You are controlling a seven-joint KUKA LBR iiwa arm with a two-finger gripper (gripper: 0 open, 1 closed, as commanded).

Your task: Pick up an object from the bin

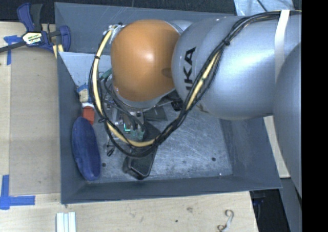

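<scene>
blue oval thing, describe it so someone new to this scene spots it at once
Find the grey metal bin and look along its left wall. Near the lower left corner lies a long dark blue oval. It is far larger than the small orange piece above it, and the object to its right is black.

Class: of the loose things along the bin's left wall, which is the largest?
The dark blue oblong thing, lying along the wall; the orange piece beside its end is far smaller.

A bulky silver-grey arm (246,67) is seen, smooth and rounded, stamped with black KUKA lettering (188,69). A glossy orange dome (141,59) is fitted at the wrist, black and yellow cables (205,78) are looped round it, the dark hand (131,126) glimpsed beneath.
</scene>
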